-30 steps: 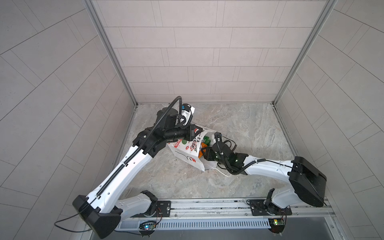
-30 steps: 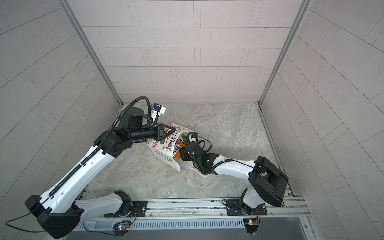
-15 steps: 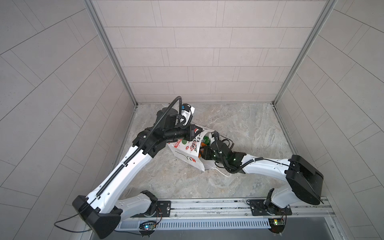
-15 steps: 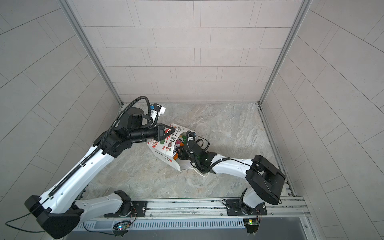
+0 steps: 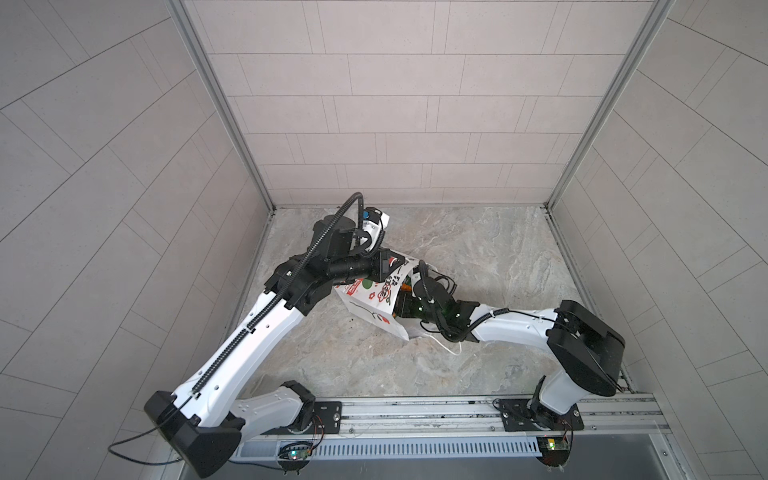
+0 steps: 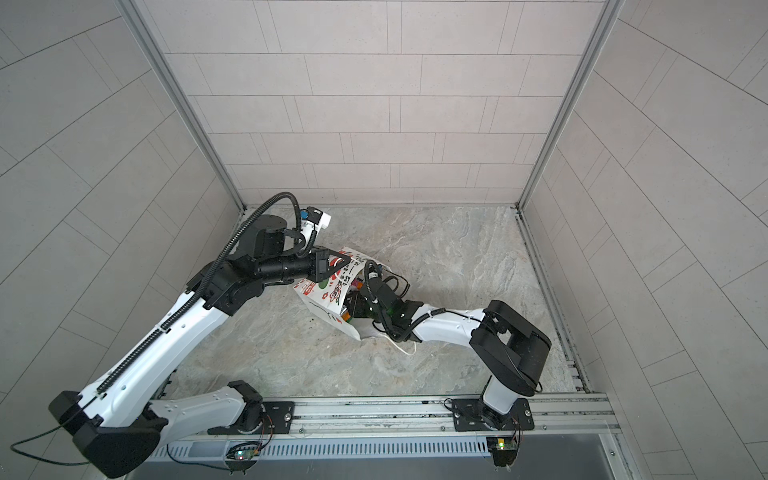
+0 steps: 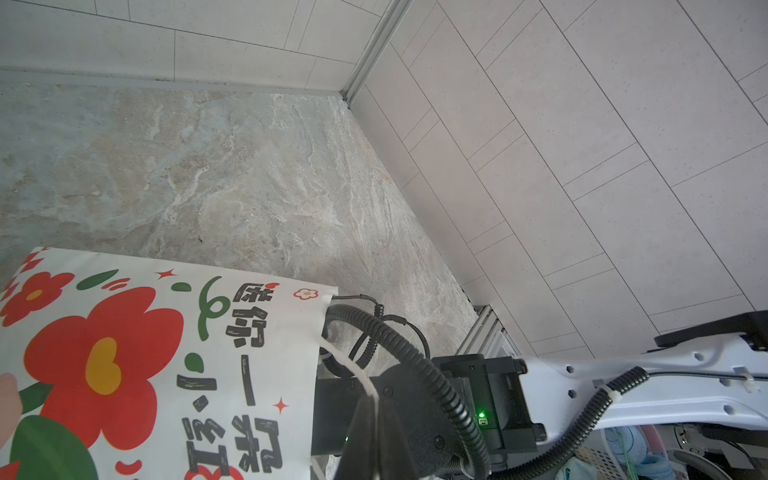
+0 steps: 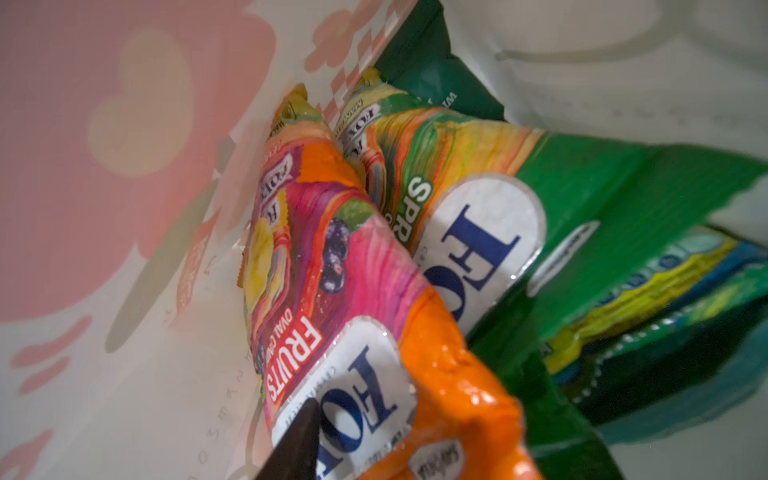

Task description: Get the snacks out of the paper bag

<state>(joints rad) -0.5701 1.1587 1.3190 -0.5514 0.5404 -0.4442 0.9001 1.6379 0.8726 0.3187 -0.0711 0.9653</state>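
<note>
Marbled tabletop (image 5: 478,257), tiled walls. Left arm reaches low across. Left gripper (image 7: 376,415) is pressed together on the cord handle (image 7: 349,368); we judge it props the paper bag (image 5: 372,299) open, centre. Right arm lies low, right gripper (image 5: 406,302) inside the bag against the orange packet (image 8: 374,332), green packets (image 8: 561,195) beside; we cannot tell its spread.

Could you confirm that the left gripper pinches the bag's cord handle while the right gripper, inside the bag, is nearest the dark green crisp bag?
Not quite: in the right wrist view the right gripper is nearest the orange-pink FOX'S packet. The left gripper does pinch the cord handle.
</note>
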